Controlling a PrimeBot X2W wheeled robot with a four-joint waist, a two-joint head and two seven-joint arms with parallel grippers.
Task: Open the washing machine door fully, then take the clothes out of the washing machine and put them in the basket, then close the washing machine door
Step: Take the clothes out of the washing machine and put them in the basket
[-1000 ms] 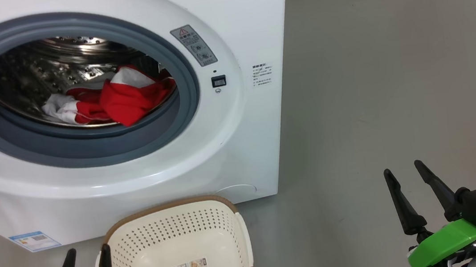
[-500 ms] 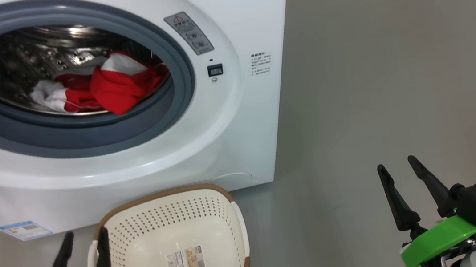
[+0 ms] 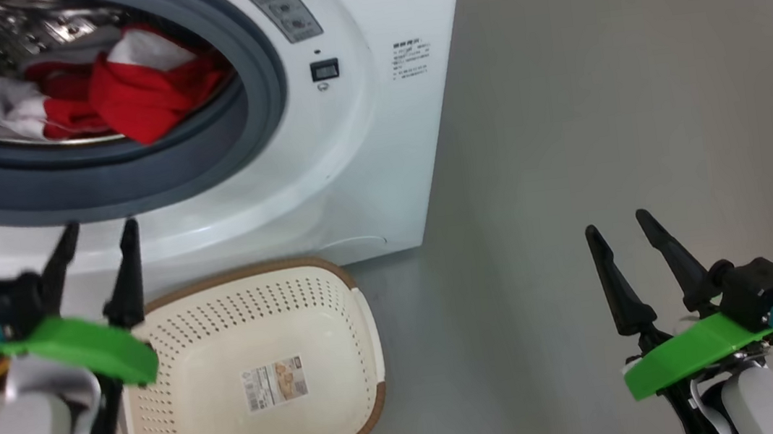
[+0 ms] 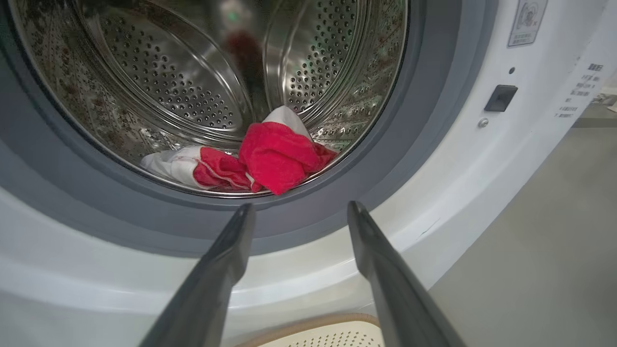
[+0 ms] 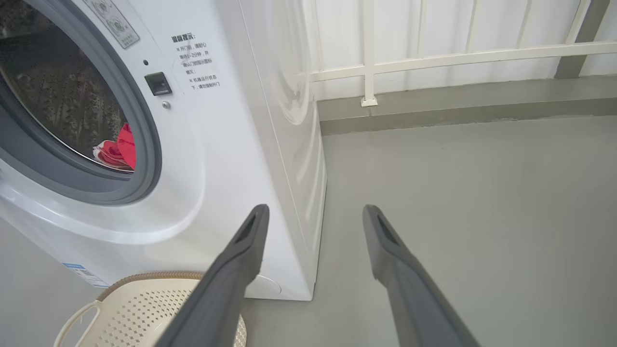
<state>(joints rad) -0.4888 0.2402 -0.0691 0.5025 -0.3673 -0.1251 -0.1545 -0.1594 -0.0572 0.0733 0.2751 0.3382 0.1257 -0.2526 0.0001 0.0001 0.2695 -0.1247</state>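
Note:
The white washing machine (image 3: 349, 141) stands with its mouth uncovered; the washing machine door is out of view. Red and white clothes (image 3: 119, 102) lie at the bottom front of the steel drum (image 4: 193, 86), just behind the grey gasket (image 4: 337, 202). On the floor in front of the machine sits the cream basket (image 3: 240, 271), with nothing in it but a paper label. My left gripper (image 3: 101, 226) is open above the basket's left rim, pointing at the drum mouth, and the clothes (image 4: 274, 154) lie beyond its open fingers (image 4: 301, 206). My right gripper (image 3: 616, 223) hangs open over bare floor to the right.
Grey floor (image 3: 636, 108) stretches to the right of the machine. A white railing (image 5: 434, 58) and a low kerb close off the far side. A dark latch socket (image 3: 325, 70) and a warning sticker (image 3: 275, 4) sit on the machine front, right of the mouth.
The head camera has swung, so the machine and basket slid up and left in the picture. My left arm moved forward from the bottom edge of the picture to in front of the drum mouth. Both grippers stayed open.

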